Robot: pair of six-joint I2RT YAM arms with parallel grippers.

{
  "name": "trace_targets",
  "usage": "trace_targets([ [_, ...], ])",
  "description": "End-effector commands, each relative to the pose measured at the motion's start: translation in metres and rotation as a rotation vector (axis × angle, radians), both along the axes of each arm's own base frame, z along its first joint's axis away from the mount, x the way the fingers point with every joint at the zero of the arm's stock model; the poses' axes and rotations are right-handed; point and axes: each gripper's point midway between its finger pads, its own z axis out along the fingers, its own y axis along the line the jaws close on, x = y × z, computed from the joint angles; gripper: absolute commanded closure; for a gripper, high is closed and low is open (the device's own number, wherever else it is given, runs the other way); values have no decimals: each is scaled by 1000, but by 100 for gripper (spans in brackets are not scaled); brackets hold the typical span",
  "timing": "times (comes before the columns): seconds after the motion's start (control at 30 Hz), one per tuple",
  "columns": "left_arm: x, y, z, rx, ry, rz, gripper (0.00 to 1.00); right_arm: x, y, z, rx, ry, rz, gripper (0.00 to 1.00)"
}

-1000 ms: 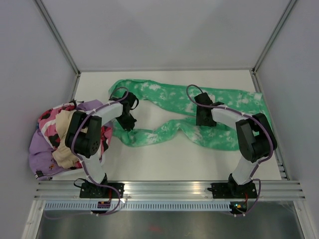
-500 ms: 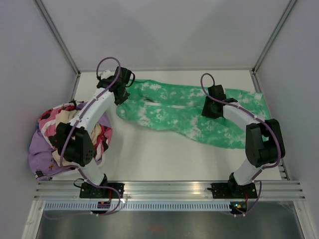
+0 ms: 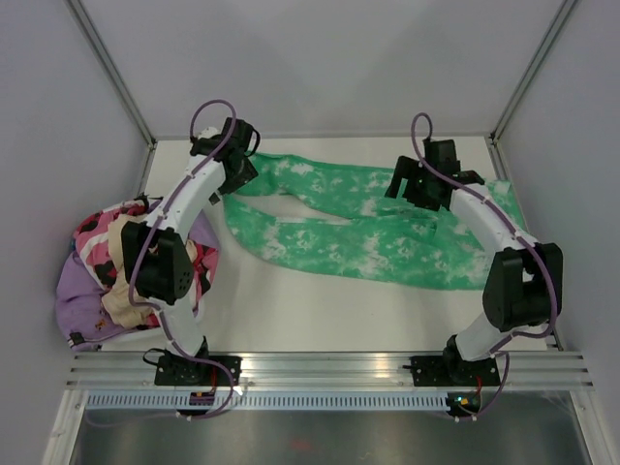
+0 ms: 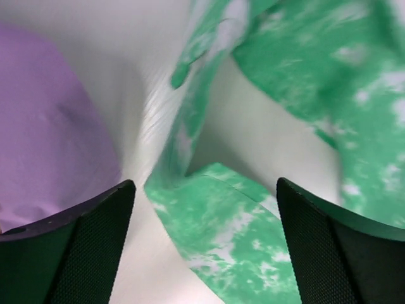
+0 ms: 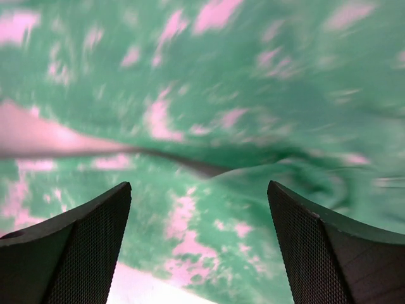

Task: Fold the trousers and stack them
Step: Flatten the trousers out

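Blur smears the trousers (image 5: 209,95) under my right gripper (image 5: 199,190). Both arms reach far out; its fingers and my left gripper (image 4: 205,190) gape empty.

No text, label, brand, number or sign can be read in any view
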Motion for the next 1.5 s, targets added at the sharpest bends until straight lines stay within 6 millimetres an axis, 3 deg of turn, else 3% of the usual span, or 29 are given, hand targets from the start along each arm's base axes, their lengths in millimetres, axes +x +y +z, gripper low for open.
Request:
trace_targets([
  [0.0,28,-26,78,-85,-213,-207,2,0,-84,20,-85,24,-285,5],
  [0.07,38,-44,102,-111,-298,-355,2,-15,-116,-3,-131,92,-407,7],
  [0.1,36,-65,102,-176,-305,-464,2,-32,-134,-26,-145,160,-471,7],
  [0.13,39,-82,116,-172,-365,-582,2,-38,-143,-36,-147,177,-529,7],
  [0.17,37,-97,117,-189,-374,-662,3,-54,-150,-57,-167,236,-565,7],
  [0.23,25,-132,110,-198,-358,-788,3,-67,-165,-72,-209,268,-644,7],
  [0.27,22,-139,105,-182,-342,-825,3,-76,-172,-84,-247,296,-688,7],
  [0.33,11,-160,94,-195,-310,-897,3,-75,-179,-93,-264,287,-726,7],
  [0.43,4,-170,77,-227,-269,-923,3,-76,-186,-112,-282,296,-783,8],
  [0.57,-1,-157,58,-196,-198,-871,3,-80,-200,-147,-295,365,-843,8],
  [0.63,-1,-136,48,-115,-147,-784,2,-83,-215,-156,-279,390,-902,9],
  [0.7,-5,-115,38,-60,-86,-683,2,-85,-230,-162,-242,404,-939,22],
  [0.87,-22,-78,18,-65,13,-410,1,-75,-263,-141,-297,367,-944,25],
  [1.0,-25,-56,7,-89,31,-240,1,-64,-263,-132,-308,367,-875,24],
  [1.1,-13,-45,0,-79,2,-134,2,-38,-233,-119,-222,284,-738,20],
  [1.17,-2,-39,-11,-74,-3,-43,2,-19,-205,-98,-216,211,-621,18],
  [1.23,7,-32,-36,-83,30,43,3,-1,-180,-73,-210,137,-539,16],
  [1.33,29,-32,-47,-117,19,93,7,17,-158,-43,-157,49,-470,16],
  [1.4,34,-32,-69,-102,58,113,11,24,-152,-23,-143,-6,-449,16],
  [1.47,37,-29,-83,-82,69,139,21,31,-150,-8,-144,-49,-430,16],
])
